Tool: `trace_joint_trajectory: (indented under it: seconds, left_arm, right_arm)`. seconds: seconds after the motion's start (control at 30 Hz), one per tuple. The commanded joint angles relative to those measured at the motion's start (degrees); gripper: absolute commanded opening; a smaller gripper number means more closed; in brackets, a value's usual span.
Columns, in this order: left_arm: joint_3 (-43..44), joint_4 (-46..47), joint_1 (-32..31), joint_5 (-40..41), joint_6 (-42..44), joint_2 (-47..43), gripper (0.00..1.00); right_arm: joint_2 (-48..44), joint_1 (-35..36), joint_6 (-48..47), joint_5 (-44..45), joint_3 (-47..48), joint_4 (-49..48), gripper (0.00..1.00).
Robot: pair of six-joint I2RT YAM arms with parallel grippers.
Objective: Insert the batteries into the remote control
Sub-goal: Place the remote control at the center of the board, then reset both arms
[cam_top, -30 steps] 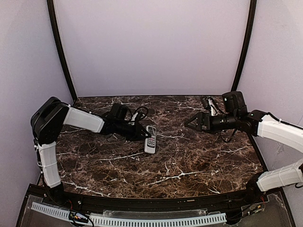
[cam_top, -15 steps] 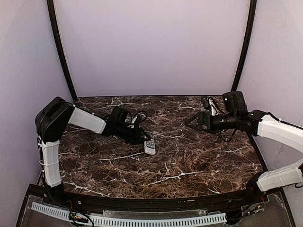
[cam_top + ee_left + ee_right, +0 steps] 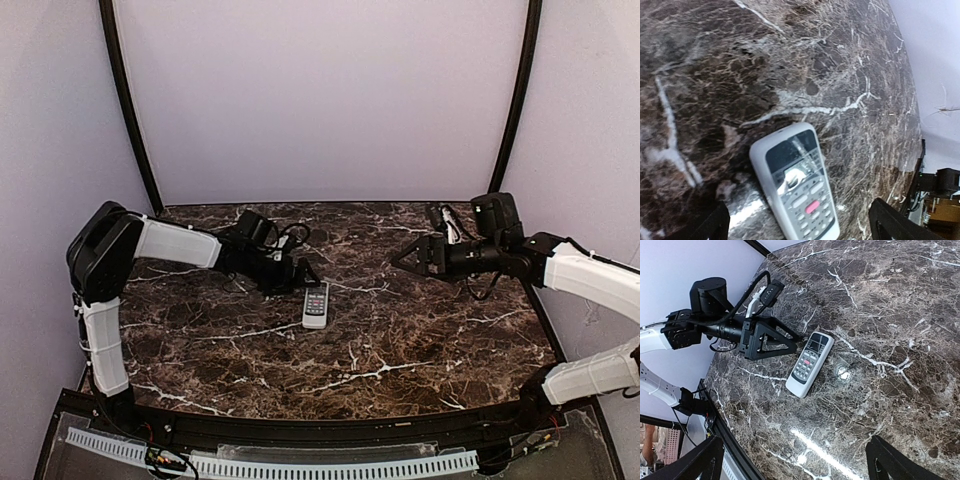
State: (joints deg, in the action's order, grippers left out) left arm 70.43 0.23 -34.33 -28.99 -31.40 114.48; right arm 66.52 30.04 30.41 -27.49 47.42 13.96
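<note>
The remote control [image 3: 316, 304] lies face up on the dark marble table, its dark screen end pointing away from the arm bases. In the left wrist view the remote control [image 3: 795, 182] shows its screen, grey buttons and one red button. My left gripper [image 3: 298, 277] stands open just left of the screen end, not touching it; its fingertips [image 3: 715, 225] frame the handset from above. From the right wrist view the remote control [image 3: 810, 363] lies apart from the left gripper [image 3: 790, 340]. My right gripper [image 3: 398, 260] hovers open and empty at the right. The batteries are out of view.
Black cable loops [image 3: 295, 237] hang by the left wrist. Curved black posts [image 3: 125, 100] and lilac walls close in the back and sides. A black rail [image 3: 330, 430] runs along the table's near edge.
The left gripper has opened wide and let go of the remote, pulling back a little to the left. The remote has slid slightly nearer and lies flat. The right arm has not moved.
</note>
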Motion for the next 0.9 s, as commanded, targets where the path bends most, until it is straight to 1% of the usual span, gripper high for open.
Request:
trace_joint_trajectory:
  seconds: [0.0,0.1,0.2,0.3,0.37,0.4,0.43,0.47,0.5,0.57,0.6,0.7,0.77,0.87]
  left_arm:
    - [1.5,-10.8,0.3,7.9,7.4,-6.4,0.99]
    - [2.6,-16.1,0.3,11.5,11.5,-9.8,0.99]
    - [3.7,-21.1,0.3,18.2,14.5,-15.0,0.99]
    - [2.9,-23.0,0.3,24.0,16.8,-20.2,0.98]
    - [-1.3,-21.9,0.4,29.0,16.5,-27.4,0.98]
    - [-2.7,-20.4,0.4,32.8,16.1,-29.3,0.99]
    - [-5.5,-19.9,0.5,34.4,15.4,-33.1,0.98]
    - [-6.7,-19.1,0.6,37.0,15.2,-34.9,0.99]
    - [-9.0,-19.1,0.9,39.5,14.8,-38.0,0.99]
    - [-11.2,-20.7,1.5,42.1,14.2,-41.4,0.99]
    - [-11.8,-22.5,2.5,42.2,13.9,-42.2,0.99]
    - [-16.6,-23.4,5.4,37.4,11.9,-44.9,0.98]
    - [-20.9,-21.3,7.0,34.1,10.7,-46.1,0.99]
    - [-25.2,-18.4,7.7,32.2,8.7,-45.9,0.99]
  right_arm:
    - [-0.5,-0.6,-2.0,-0.6,-0.7,-1.1,0.99]
    - [-0.4,-0.7,-3.4,-0.1,-0.6,-1.2,0.99]
    - [-0.4,-0.8,-5.3,0.0,-0.2,-1.4,0.99]
    - [-0.5,-0.8,-8.2,-0.2,-0.1,-1.7,0.99]
    - [-0.7,-0.8,-9.9,0.1,-0.4,-2.0,0.99]
    - [-1.0,-0.8,-10.3,0.2,-0.7,-2.5,0.99]
    - [-1.5,-0.8,-10.8,0.3,-1.6,-3.1,0.99]
    - [-1.9,-0.8,-11.4,0.4,-2.3,-3.9,0.99]
    - [-2.3,-0.8,-11.7,0.8,-3.3,-4.6,0.99]
    - [-2.5,-0.8,-11.4,2.4,-5.3,-6.4,0.99]
    - [-2.3,-0.8,-11.0,3.5,-6.2,-6.9,0.99]
    - [-1.4,-0.8,-11.1,4.4,-8.9,-7.6,0.99]
    - [-1.0,-0.8,-11.0,4.5,-10.8,-8.3,0.99]
    - [-1.4,-0.8,-10.5,5.0,-14.1,-10.2,0.99]
